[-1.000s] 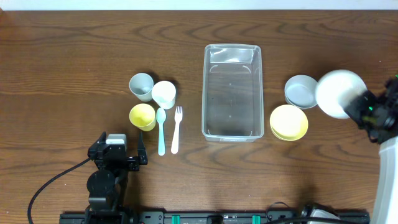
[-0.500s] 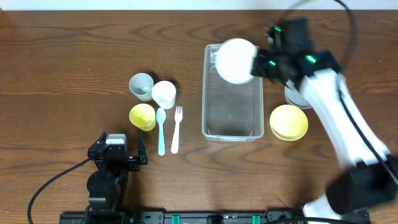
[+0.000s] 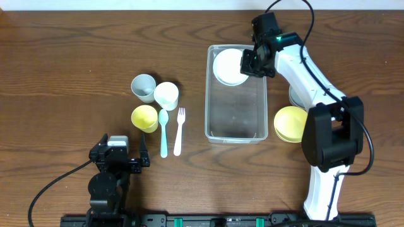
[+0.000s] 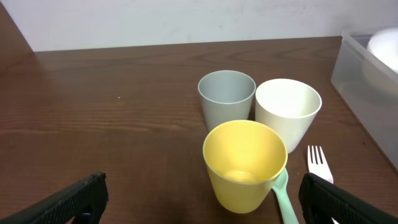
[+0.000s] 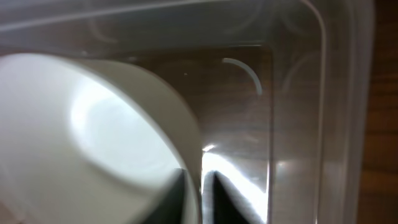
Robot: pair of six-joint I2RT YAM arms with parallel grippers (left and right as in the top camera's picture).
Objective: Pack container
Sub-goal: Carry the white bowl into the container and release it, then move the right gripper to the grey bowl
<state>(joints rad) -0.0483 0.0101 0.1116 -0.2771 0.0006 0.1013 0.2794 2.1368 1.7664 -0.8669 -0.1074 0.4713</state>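
The clear plastic container (image 3: 235, 107) stands at the table's middle. My right gripper (image 3: 250, 63) is shut on the rim of a white bowl (image 3: 230, 67) and holds it inside the container's far end. In the right wrist view the white bowl (image 5: 93, 137) fills the left, with my fingers (image 5: 200, 196) pinching its rim over the container (image 5: 311, 93). My left gripper (image 3: 120, 157) is open and empty near the front edge, in front of a yellow cup (image 4: 244, 163). A grey cup (image 4: 227, 96), a white cup (image 4: 287, 112), a mint spoon (image 3: 163, 131) and a white fork (image 3: 179, 129) lie beside it.
A yellow bowl (image 3: 290, 123) and a grey bowl (image 3: 297, 94), partly hidden by the right arm, sit right of the container. The container's corner (image 4: 367, 62) shows at the right of the left wrist view.
My right arm has carried the white bowl from the far right over to the container and lowered it into the far end. The left arm has not moved.
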